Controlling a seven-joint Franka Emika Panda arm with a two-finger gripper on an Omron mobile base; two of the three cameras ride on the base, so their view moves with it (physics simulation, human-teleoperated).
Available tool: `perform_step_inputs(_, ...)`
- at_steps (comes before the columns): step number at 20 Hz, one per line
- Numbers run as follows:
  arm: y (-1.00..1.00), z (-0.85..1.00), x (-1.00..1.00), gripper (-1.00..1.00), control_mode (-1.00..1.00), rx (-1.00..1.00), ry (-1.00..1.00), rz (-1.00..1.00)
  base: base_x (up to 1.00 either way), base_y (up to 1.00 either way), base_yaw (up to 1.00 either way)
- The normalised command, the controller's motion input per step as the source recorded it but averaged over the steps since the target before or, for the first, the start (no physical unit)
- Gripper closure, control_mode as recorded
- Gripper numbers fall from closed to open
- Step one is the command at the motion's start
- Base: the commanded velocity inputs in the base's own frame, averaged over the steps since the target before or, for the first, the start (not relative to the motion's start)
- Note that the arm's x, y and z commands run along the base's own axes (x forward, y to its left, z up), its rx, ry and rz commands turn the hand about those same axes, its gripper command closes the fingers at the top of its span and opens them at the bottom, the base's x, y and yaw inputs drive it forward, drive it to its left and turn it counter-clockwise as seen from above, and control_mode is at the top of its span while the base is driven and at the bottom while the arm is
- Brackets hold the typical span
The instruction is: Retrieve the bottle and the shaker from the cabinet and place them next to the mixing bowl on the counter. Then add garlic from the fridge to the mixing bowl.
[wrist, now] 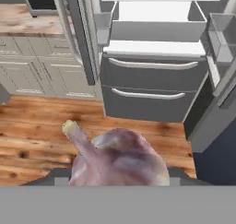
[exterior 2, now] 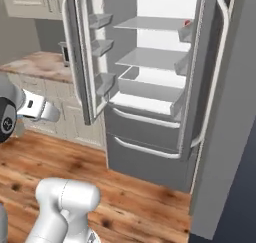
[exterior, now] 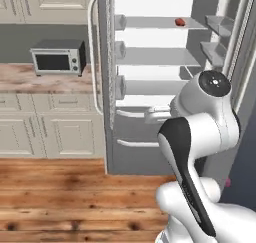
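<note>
Hand (wrist: 120, 181) clamping garlic (wrist: 117, 161), bulb sitting between tips at bottom of hand view, stem poking up-left. Hanging over wooden floor (wrist: 41, 126) in front of open fridge (wrist: 154, 80). Judging bulb light, lumpy, papery, likely slipping if squeezed off-centre; gripping round widest belly, not stem. Watching open fridge door (exterior 2: 82, 57) edge and door bins while swinging away; floor side offering open room toward tabletop (exterior: 30, 77) at left
</note>
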Motion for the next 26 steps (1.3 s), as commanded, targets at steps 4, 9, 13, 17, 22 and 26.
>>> perform_step_inputs(4,0.0,0.0,0.0,1.0,1.0,0.0,0.0,0.0,-0.37,0.31,0.86)
perform_step_inputs(9,0.0,0.0,0.0,1.0,1.0,0.0,0.0,0.0,-0.45,0.03,0.88)
perform_step_inputs(13,0.0,0.0,0.0,1.0,1.0,0.0,0.0,0.0,-0.45,0.02,0.88)
perform_step_inputs(17,0.0,0.0,0.0,1.0,1.0,0.0,0.0,0.0,-0.44,0.06,0.88)
perform_step_inputs(22,0.0,0.0,0.0,1.0,1.0,0.0,0.0,0.0,-0.39,0.24,0.86)
perform_step_inputs(26,0.0,0.0,0.0,1.0,1.0,0.0,0.0,0.0,-0.1,0.78,0.81)
